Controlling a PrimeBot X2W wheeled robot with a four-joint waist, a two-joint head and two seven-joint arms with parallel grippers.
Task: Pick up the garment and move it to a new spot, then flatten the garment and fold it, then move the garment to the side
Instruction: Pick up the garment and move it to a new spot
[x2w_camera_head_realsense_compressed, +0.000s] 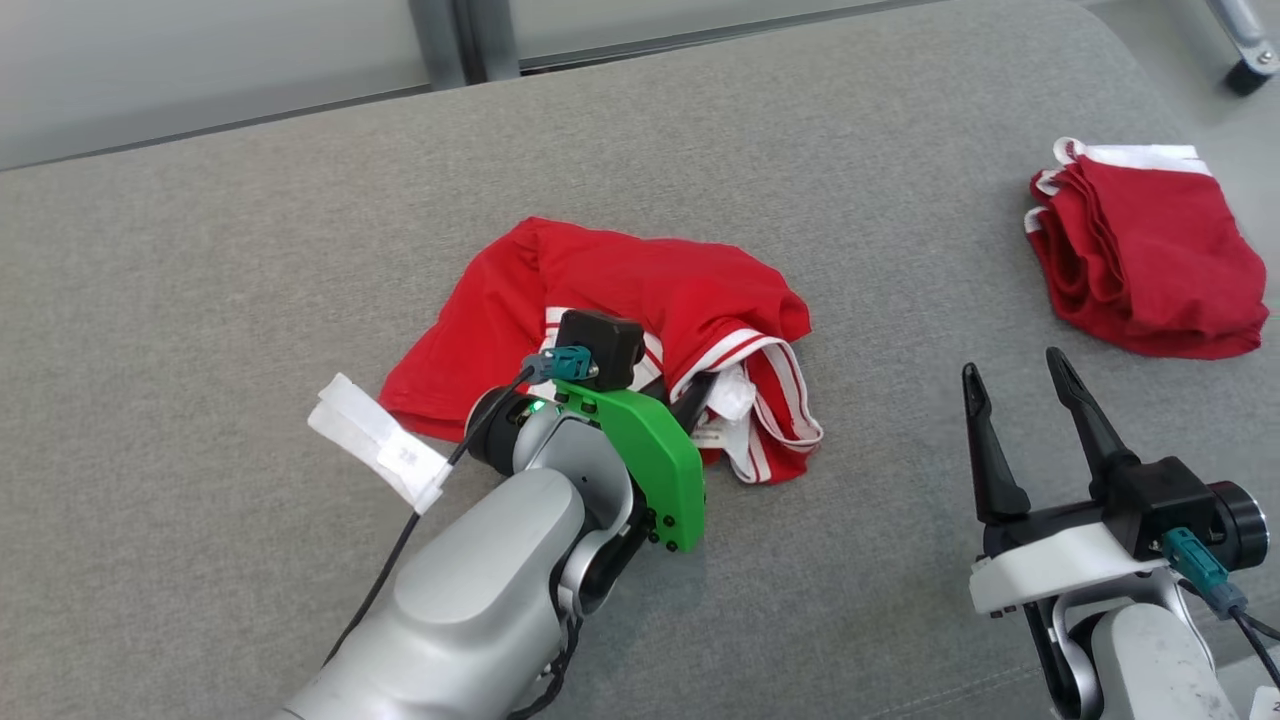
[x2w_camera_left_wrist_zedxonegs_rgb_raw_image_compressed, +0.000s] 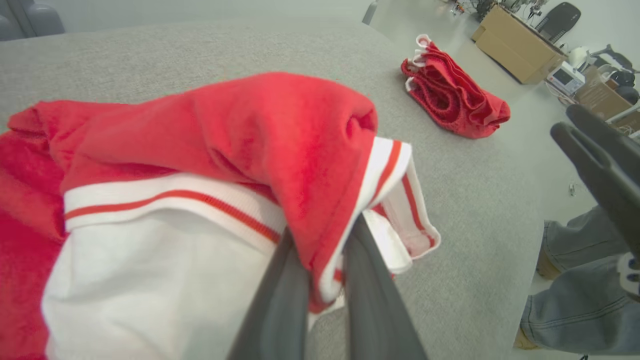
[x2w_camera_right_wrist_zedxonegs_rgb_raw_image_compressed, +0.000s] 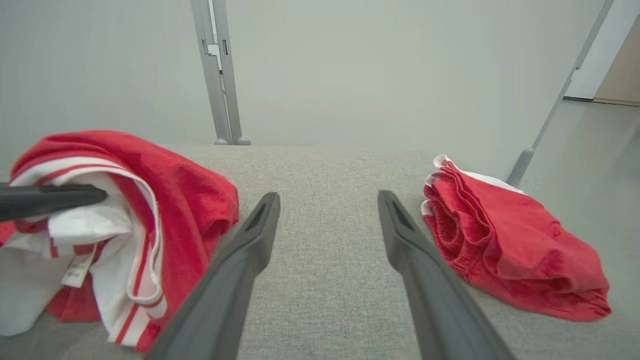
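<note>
1. Closest to the head camera, the silver left forearm (x2w_camera_head_realsense_compressed: 480, 570) is reaching forward and to the right over the grey cloth-covered desk (x2w_camera_head_realsense_compressed: 200, 300), carrying a green plate (x2w_camera_head_realsense_compressed: 650, 460) at its wrist.
2. Left tool (x2w_camera_left_wrist_zedxonegs_rgb_raw_image_compressed: 322, 230) is pinching the garment (x2w_camera_head_realsense_compressed: 640, 280): its two dark fingers (x2w_camera_left_wrist_zedxonegs_rgb_raw_image_compressed: 370, 300) are sitting nearly together, with a fold of red cloth and white striped trim squeezed between them.
3. Garment is lying crumpled near the middle of the desk, red with white-and-red striped bands and a white inner panel showing. The gripped fold is on its near right side, and the rest is spreading away behind and to the left of the tool.
4. Right tool (x2w_camera_head_realsense_compressed: 1012, 365) is standing wide open with nothing between its fingers, hovering over bare desk to the right of the garment and apart from it.
5. Folded red pile (x2w_camera_head_realsense_compressed: 1150, 250) with white edging is resting at the desk's far right, beyond the right tool and well apart from the garment.
6. Legs in jeans (x2w_camera_left_wrist_zedxonegs_rgb_raw_image_compressed: 575, 300), a person's, are showing past the desk edge in the left wrist view.
</note>
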